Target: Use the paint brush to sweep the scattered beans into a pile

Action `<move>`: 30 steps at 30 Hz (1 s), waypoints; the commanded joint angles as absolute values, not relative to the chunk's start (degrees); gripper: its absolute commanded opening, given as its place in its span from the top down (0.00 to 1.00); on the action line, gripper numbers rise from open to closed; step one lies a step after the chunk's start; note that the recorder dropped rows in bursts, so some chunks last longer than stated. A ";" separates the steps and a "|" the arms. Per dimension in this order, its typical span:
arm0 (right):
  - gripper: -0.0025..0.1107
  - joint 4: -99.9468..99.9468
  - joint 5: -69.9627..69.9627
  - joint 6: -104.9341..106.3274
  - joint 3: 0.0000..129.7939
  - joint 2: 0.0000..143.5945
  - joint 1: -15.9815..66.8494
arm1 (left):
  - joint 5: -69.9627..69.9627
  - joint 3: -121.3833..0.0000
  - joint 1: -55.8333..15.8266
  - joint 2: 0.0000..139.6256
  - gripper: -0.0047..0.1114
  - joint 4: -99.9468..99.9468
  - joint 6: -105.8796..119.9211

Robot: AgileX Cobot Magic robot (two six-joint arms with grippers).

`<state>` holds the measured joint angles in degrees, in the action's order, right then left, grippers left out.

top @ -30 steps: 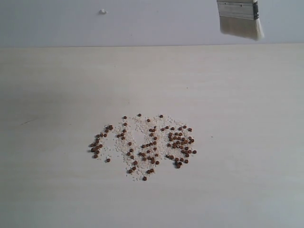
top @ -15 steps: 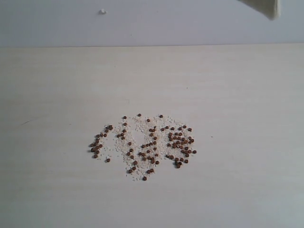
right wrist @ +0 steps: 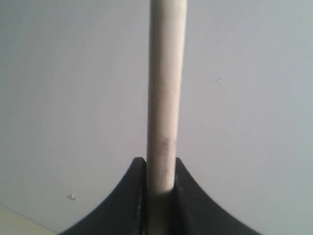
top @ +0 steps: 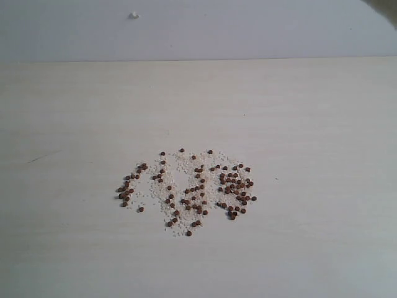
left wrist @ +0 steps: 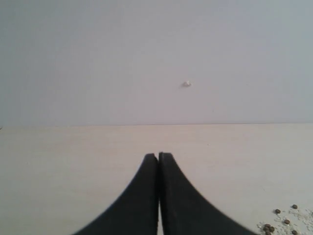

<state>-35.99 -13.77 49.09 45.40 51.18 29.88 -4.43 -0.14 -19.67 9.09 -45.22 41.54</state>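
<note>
Right gripper (right wrist: 160, 162) clamping one paint brush (right wrist: 166, 98), left gripper (left wrist: 158, 156) resting clenched empty, dozens of beans (top: 189, 192) lying scattered

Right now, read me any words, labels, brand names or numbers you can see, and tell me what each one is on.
There is no readable text in any view.
The paint brush handle in the right gripper is plain, with only a faint smudge.
The table, the wall and the beans carry no markings; the white speck on the wall is no sign.
</note>
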 commanded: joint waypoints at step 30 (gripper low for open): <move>0.98 -35.92 -11.98 47.63 45.14 50.65 30.04 | 12.87 0.00 -19.92 0.43 0.96 3.03 41.87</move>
